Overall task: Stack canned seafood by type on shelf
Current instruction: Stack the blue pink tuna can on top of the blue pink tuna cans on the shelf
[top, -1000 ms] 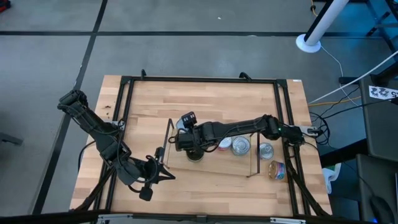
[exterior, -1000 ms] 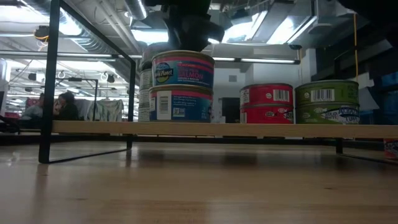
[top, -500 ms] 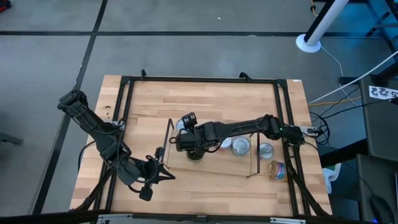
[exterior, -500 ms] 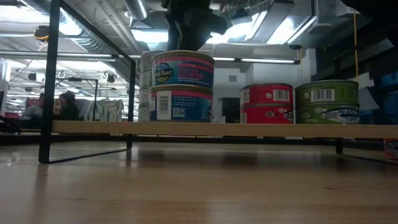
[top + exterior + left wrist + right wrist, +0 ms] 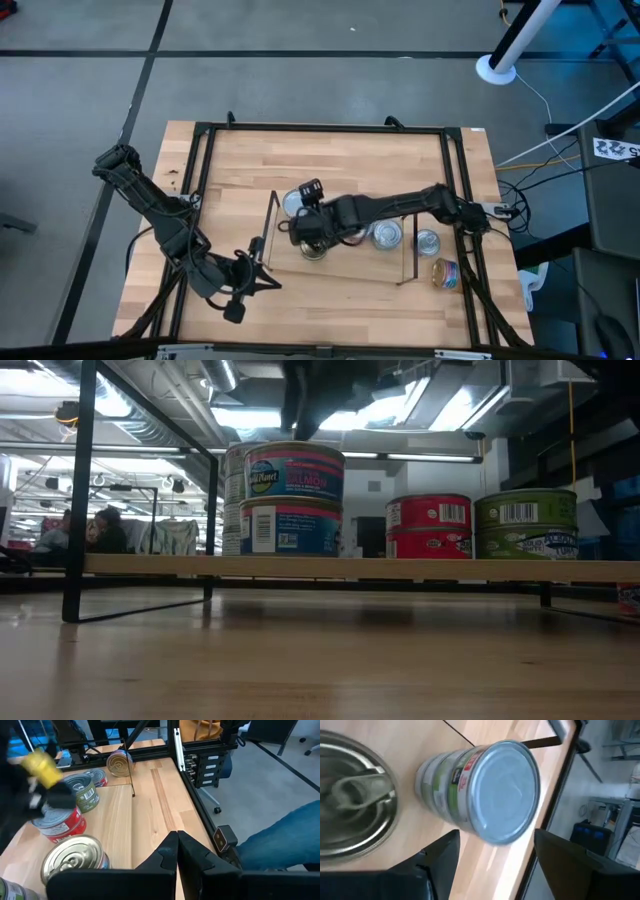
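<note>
Mostly done: the shelf (image 5: 340,268) near the table's middle holds paired stacks of salmon tins (image 5: 292,498), red tins (image 5: 428,526) and green tins (image 5: 526,523). Two loose tins sit off its right end. Right gripper (image 5: 308,232) hovers wide, empty; left gripper (image 5: 238,297) rests closed. The low and wrist views show labels

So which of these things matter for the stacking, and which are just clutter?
Job: shelf, salmon tins, red tins, green tins, loose tins off its right end.
Clutter: white pole base, cables, people in the background.
</note>
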You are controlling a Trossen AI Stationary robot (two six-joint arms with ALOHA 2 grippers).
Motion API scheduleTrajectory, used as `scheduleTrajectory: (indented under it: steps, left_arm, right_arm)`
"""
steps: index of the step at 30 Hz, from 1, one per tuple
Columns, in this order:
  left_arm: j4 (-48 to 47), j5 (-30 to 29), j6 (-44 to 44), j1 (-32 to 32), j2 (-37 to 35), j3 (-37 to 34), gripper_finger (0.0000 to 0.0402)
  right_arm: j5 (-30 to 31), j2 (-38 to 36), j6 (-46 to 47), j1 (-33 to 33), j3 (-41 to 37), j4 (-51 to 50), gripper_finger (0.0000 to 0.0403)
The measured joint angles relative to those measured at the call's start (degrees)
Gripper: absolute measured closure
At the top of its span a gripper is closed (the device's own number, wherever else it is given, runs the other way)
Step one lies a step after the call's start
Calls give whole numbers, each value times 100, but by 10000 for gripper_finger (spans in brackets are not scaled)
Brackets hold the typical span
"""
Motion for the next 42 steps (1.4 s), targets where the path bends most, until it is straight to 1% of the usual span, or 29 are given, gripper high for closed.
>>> scheduleTrajectory:
  steps: [4, 10, 16, 20, 23, 27, 31, 35, 38, 42]
  left_arm:
    - [23, 0, -26, -22, 0, 0, 394]
    - [37, 2, -347, -22, 0, 0, 397]
    - [37, 3, -327, -22, 0, 0, 398]
    - [36, 3, -354, -22, 0, 0, 398]
    - [35, 4, -402, -22, 0, 0, 398]
    - [35, 4, -406, -22, 0, 1, 398]
    - [35, 3, -406, -22, 0, 0, 398]
    - [35, 4, -406, -22, 0, 0, 398]
    - [35, 4, -405, -22, 0, 0, 398]
    - [34, 4, -404, -22, 0, 0, 398]
  right_arm:
    - [112, -254, 632, 382, 0, -189, 149]
    - [5, -622, 2373, 1129, 0, -613, 149]
    - [-683, -847, 4127, 1946, 0, -1504, 149]
    - [-969, -893, 5233, 2477, -43, -1487, 149]
    - [-987, -893, 5826, 2878, -114, -1485, 149]
    - [-745, -888, 6450, 3371, -338, -1482, 149]
    - [-706, -899, 7295, 3718, -626, -1480, 149]
    - [-748, -918, 8365, 3972, -826, -1476, 149]
    - [-1043, -923, 9124, 4125, -963, -1476, 149]
    - [-1560, -923, 9899, 4287, -1155, -1478, 149]
